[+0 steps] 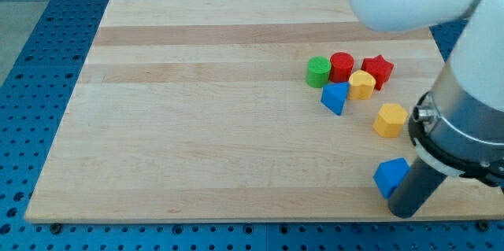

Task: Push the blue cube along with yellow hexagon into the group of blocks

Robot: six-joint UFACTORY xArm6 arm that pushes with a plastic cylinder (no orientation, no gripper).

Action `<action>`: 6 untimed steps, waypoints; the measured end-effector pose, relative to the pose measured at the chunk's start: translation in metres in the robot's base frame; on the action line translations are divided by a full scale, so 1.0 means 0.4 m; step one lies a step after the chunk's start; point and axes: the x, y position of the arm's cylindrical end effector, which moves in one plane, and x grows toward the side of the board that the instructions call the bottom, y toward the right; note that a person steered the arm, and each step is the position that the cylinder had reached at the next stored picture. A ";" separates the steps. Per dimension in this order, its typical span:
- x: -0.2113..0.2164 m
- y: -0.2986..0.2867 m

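Observation:
The blue cube [390, 176] lies near the board's bottom right. The yellow hexagon [390, 119] sits just above it, apart from it. The group lies further up: a green cylinder [318, 71], a red cylinder [342, 67], a red star [377, 71], a small yellow block [361, 85] and a blue triangular block [335, 97]. My dark rod comes down at the bottom right; my tip [407, 210] rests right beside the blue cube's lower right side, touching or nearly so.
The wooden board [197, 125] lies on a blue perforated table [31, 86]. The arm's white and grey body [465, 117] covers the board's right edge and top right corner. The board's bottom edge runs just below my tip.

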 end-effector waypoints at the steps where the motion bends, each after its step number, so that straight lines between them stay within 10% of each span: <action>1: -0.054 -0.031; 4: -0.374 -0.136; 6: -0.089 -0.127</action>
